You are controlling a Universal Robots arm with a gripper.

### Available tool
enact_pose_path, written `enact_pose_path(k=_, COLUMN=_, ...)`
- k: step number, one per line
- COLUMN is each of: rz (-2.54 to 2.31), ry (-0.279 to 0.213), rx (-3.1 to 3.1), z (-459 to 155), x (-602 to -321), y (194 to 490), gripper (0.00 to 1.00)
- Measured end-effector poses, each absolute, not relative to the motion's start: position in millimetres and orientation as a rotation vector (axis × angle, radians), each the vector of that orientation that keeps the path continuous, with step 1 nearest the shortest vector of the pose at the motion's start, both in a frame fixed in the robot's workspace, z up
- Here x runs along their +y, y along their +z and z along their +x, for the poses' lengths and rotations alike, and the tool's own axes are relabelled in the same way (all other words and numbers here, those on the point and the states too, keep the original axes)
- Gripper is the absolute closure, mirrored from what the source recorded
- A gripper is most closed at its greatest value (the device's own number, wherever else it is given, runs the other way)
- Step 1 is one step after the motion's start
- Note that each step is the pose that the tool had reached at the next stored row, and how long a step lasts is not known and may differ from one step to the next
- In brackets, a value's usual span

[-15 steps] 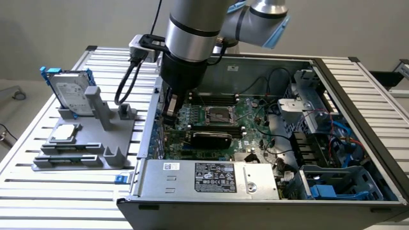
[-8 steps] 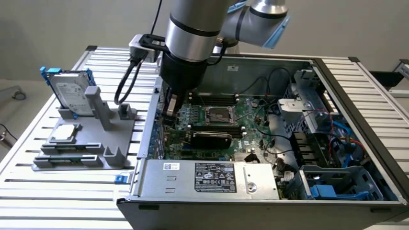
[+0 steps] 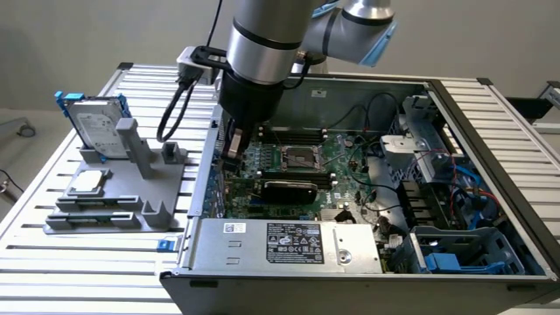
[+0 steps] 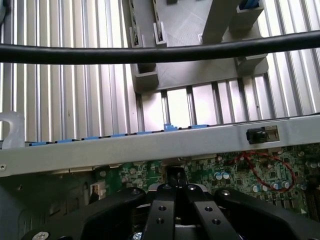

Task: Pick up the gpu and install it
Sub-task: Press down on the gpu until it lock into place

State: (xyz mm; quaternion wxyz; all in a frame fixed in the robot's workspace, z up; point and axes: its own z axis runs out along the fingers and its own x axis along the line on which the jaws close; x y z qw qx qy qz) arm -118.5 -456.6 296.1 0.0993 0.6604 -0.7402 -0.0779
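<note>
Around me is the open computer case (image 3: pixel 490 197), standing on a slatted aluminium table (image 3: pixel 79 269). At its near end the power supply (image 3: pixel 289 244) boxes it in, and drive cages with blue cables (image 3: pixel 455 190) crowd the side at the exterior view's right. The motherboard (image 3: pixel 350 170) lies at the bottom with the bare CPU socket (image 3: pixel 298 156) in its middle.

Outside the case, at the exterior view's left, a grey holder (image 3: pixel 131 210) carries a silver hard drive with blue rails (image 3: pixel 96 128), standing upright, and a small silver chip (image 3: pixel 90 182) lying flat. A black cable (image 4: pixel 150 54) from my wrist crosses in front of the wrist camera. The case's rear wall (image 4: pixel 150 146), topped with blue tabs, runs just beside my fingers.

My gripper (image 3: pixel 232 156) (image 4: pixel 175 192) is down inside the case against that wall, fingers pressed together; I cannot make out anything between them.

The gpu (image 3: pixel 289 190) sits on the motherboard next to the socket, black face showing. It is near my gripper but apart from it, toward the exterior view's right.
</note>
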Motion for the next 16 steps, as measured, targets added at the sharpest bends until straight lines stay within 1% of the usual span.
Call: enact_pose_path(k=16, rz=1.946, ry=-0.239, rx=-2.182, z=-117.5, x=-455.8, y=298.8, gripper=0.89)
